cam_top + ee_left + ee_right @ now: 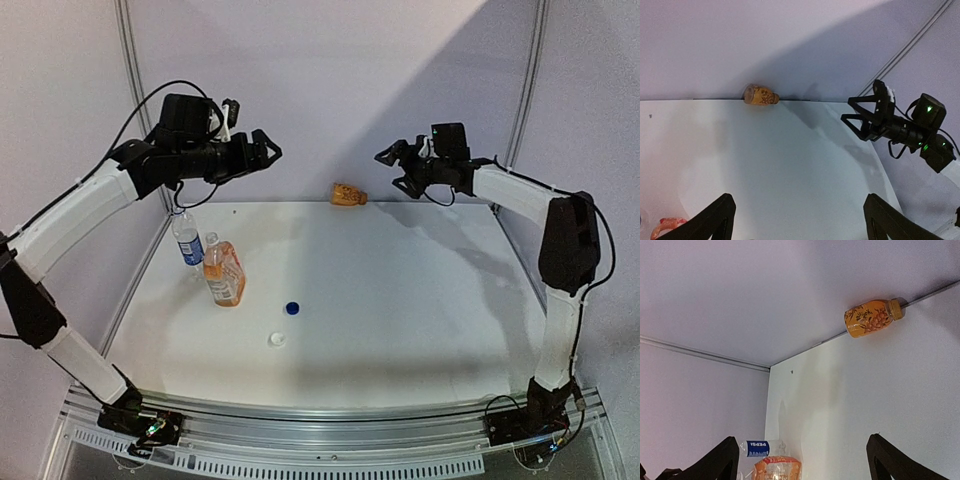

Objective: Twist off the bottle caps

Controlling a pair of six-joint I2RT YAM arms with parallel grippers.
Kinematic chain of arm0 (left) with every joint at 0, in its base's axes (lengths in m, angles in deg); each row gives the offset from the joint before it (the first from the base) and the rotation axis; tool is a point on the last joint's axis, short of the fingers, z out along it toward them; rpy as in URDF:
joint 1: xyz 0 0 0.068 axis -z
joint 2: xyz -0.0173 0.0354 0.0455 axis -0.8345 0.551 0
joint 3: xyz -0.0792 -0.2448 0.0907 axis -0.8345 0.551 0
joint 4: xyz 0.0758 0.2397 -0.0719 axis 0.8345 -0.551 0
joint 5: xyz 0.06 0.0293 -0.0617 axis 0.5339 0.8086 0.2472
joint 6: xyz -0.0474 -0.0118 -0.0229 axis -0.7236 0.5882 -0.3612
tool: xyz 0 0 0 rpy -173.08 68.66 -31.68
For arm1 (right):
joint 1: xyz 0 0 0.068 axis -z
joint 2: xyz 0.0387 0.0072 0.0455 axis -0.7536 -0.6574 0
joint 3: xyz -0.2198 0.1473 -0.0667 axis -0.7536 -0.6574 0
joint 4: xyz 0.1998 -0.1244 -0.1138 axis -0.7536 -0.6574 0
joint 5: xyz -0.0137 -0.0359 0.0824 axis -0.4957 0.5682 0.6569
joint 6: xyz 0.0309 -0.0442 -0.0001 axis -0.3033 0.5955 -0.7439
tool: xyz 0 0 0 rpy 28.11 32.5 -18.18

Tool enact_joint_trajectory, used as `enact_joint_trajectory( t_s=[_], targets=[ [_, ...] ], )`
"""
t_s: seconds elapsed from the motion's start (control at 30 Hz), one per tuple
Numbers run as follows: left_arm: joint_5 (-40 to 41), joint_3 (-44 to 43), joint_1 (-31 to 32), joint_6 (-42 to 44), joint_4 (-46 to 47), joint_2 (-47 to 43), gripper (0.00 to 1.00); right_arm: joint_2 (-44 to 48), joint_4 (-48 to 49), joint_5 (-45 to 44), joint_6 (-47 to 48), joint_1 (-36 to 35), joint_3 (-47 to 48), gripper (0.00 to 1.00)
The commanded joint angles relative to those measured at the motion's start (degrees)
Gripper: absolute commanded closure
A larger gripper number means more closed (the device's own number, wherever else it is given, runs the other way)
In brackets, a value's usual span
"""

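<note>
The left gripper (266, 152) and right gripper (392, 170) are hanging high over the table (420, 300), both spread wide and gripping nothing. The blue cap (292, 308) and white cap (276, 340) are lying loose well below, nearer the left one. The water bottle (187, 240) and orange bottle (223, 273) are standing at the table's left side.

Seeing a slim clear water bottle (187, 240) standing upright at ten o'clock from the middle of the table (420, 300), wearing a blue label reading Pepsi. Finding a wider flat-sided bottle (223, 273) of orange drink standing just beside it, at its five o'clock, carrying an orange label. Spotting a dark blue cap (292, 308) lying loose on the table at four o'clock from the flat-sided bottle, apart from both bottles. Noting a white cap (276, 340) lying near the blue one, at its seven o'clock, not touching it.
</note>
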Motion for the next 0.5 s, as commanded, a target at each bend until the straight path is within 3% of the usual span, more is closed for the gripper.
enact_joint_trajectory(
  t_s=[0.0, 0.1, 0.2, 0.33, 0.47],
  targets=[
    [-3.95, -3.33, -0.38, -2.42, 6.51, 5.11, 0.09, -6.42, 6.43, 0.7, -6.32, 1.97, 4.01, 0.12],
    [-6.02, -3.61, -0.38, -4.35, 9.06, 7.69, 0.1, -11.54, 8.51, -0.18, -7.44, 2.91, 8.79, 0.16],
    [-6.53, -2.48, -0.38, -5.51, 11.1, 9.02, 0.1, -16.97, 8.79, -0.13, -8.03, 3.19, 16.12, 0.27],
    [-3.91, -0.81, -0.43, -7.21, 18.21, 12.83, 0.12, -26.54, 8.78, -0.2, -9.64, 3.88, 25.33, 0.31],
    [-2.97, -5.49, -0.6, -7.82, 24.49, 20.8, 0.14, -30.51, 12.16, -2.3, -11.6, 4.97, 26.35, 0.33]
  ],
)
